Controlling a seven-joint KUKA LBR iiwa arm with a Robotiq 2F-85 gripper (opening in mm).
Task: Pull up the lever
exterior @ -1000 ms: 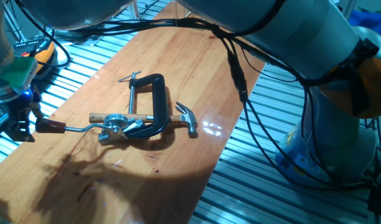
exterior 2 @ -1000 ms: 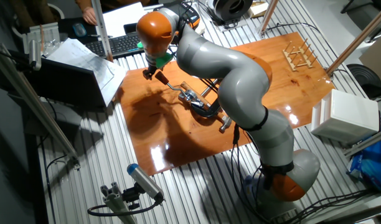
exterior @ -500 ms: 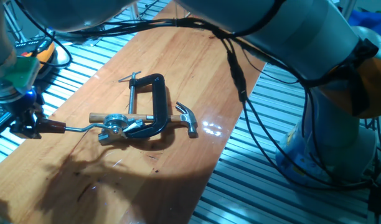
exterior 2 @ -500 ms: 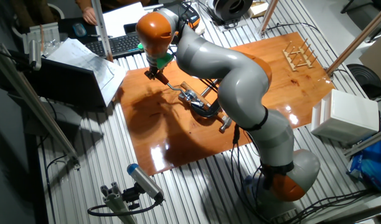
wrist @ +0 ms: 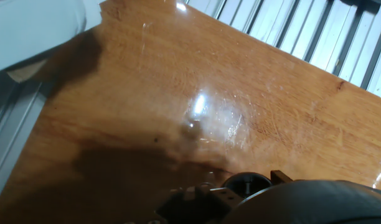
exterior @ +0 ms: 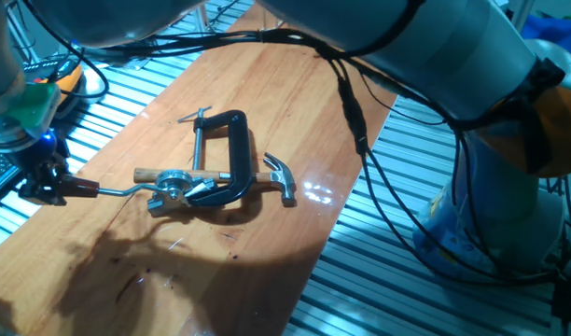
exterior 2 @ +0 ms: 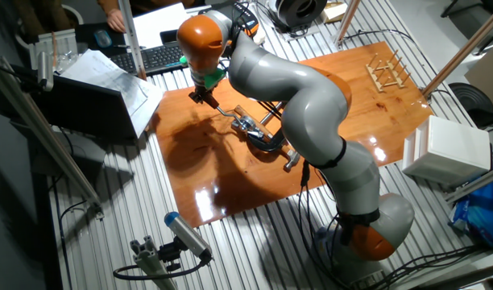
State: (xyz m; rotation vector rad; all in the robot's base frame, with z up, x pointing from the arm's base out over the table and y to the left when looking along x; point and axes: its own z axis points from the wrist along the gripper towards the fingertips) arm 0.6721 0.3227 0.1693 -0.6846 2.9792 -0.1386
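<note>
Hand: your hand sits at the near-left edge of the desk, its dark fingers set around the lever's knob end; in the other fixed view it hangs under the orange wrist joint at the far-left part of the board. You cannot tell from these pictures whether the fingers actually clamp the knob or only flank it.
Lever: the lever lies low over the wood, its thin bent silver rod running from the hand toward the small silver hub; the red-brown knob shows just right of the fingers.
Hub: the hub sits at the left foot of the black C-clamp, touching the hammer's handle.
C-clamp: the black C-clamp lies flat on the board, its screw rod on the left side pointing away from you.
Hammer: the hammer lies across under the clamp, steel head to the right, pale handle running left toward the hub.
Desk: the desk is a glossy brown wooden board on a ribbed metal base; the arm's shadow covers its near end.
Hand view: you see bare glossy wood with a glare spot, the ribbed metal base, a white object at the top left, and dark blurred hardware at the bottom edge; the lever does not show there.
Wooden rack: a small wooden rack stands at the far-right corner of the board, well apart from the clamp.
</note>
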